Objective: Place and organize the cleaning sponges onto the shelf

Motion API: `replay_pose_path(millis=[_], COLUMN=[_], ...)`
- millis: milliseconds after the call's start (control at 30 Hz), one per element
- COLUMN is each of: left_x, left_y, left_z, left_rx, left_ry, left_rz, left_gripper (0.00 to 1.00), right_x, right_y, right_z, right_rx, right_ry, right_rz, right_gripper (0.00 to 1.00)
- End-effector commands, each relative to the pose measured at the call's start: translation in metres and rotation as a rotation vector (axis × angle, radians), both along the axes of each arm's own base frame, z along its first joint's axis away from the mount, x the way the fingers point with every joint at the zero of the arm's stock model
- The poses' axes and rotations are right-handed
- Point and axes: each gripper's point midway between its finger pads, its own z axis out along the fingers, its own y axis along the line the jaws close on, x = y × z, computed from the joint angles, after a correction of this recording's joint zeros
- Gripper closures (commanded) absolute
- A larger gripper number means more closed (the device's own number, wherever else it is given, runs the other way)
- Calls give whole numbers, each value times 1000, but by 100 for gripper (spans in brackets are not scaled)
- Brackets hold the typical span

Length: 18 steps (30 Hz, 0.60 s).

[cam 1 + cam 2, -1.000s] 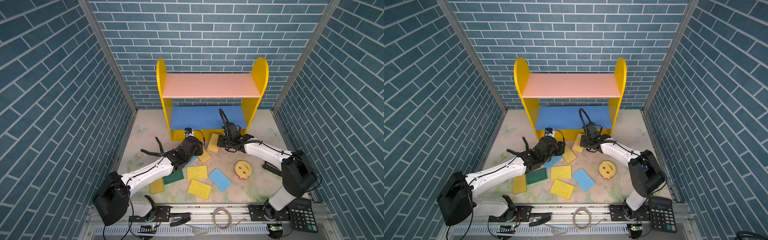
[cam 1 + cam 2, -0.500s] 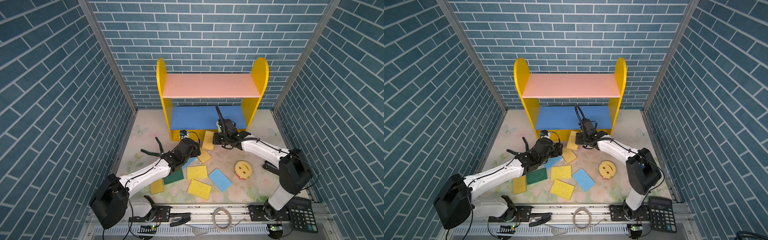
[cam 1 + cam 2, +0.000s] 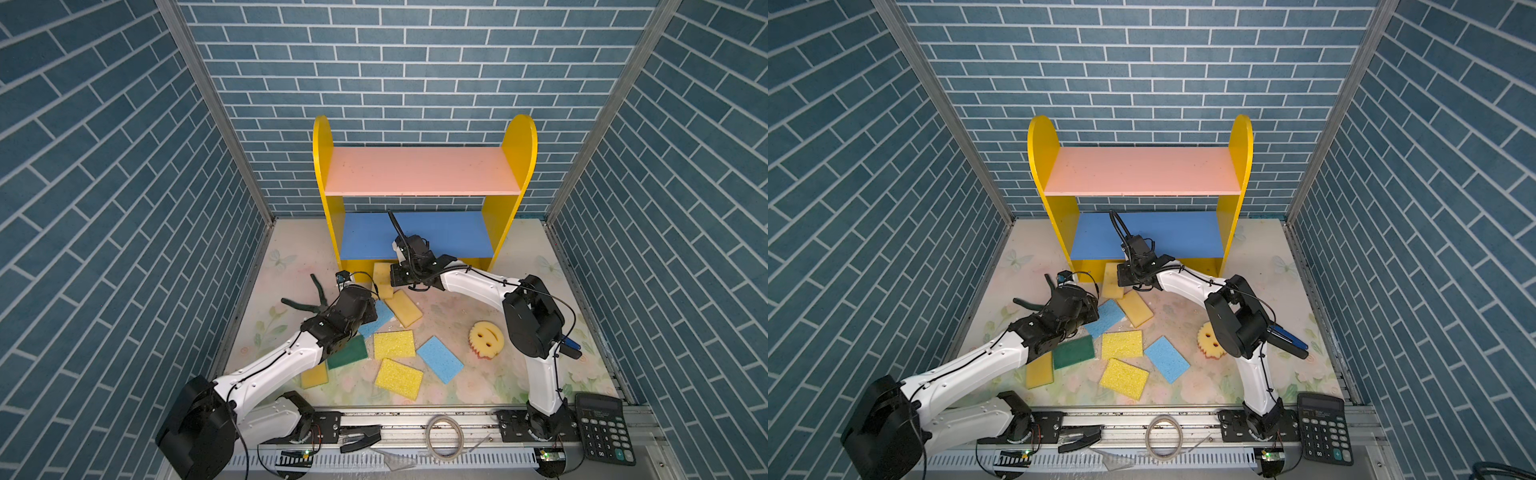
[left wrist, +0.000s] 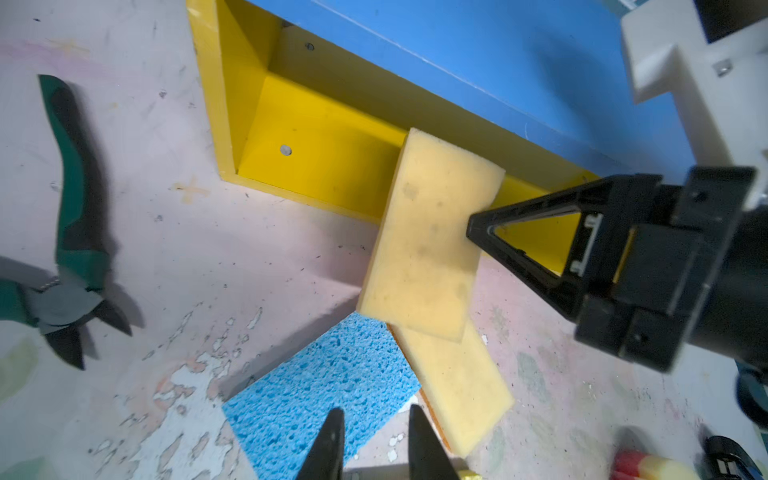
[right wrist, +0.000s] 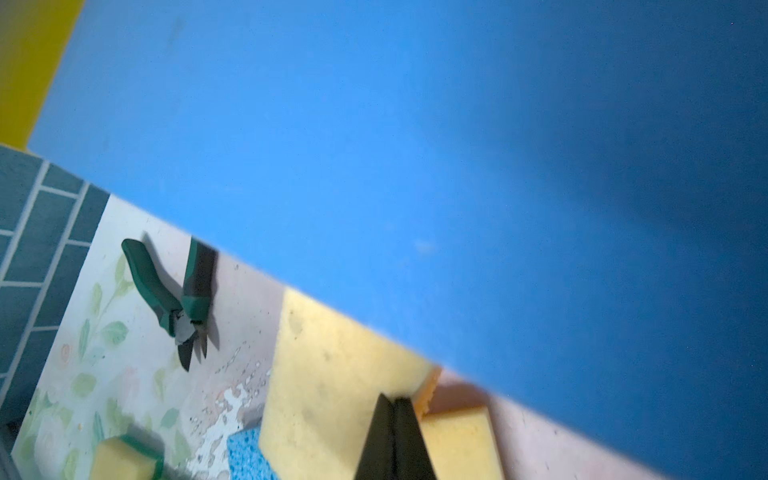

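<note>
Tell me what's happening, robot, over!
Left fingers open above blue sponge. Right fingers shut on tan sponge, holding it off the table. Pliers lie clear.

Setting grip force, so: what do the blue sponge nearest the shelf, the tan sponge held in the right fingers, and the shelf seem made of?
Blue sponge: coarse open-cell foam, likely cellulose; visibly pitted, matte.
Tan sponge: finer foam, smooth matte face, faintly stained.
Shelf: rigid painted board, probably wood; flat satin faces, screw holes.
</note>
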Motion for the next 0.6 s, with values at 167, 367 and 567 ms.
replay_pose_path(millis=[167, 367, 567], left_x=[-26, -43, -52], left_y=[45, 67, 82], left_z=[-4, -1, 3], left_rx=[75, 95, 118], left_ry=[24, 22, 12], left_rz=[104, 152, 183], left_gripper=[71, 66, 54], right_x=[27, 39, 52], right_y=[26, 38, 31], right_z=[-2, -19, -18], right_rx=[23, 2, -37], right_ry=[-108, -125, -177], right_rz=[-61, -82, -132], right_gripper=[100, 100, 82])
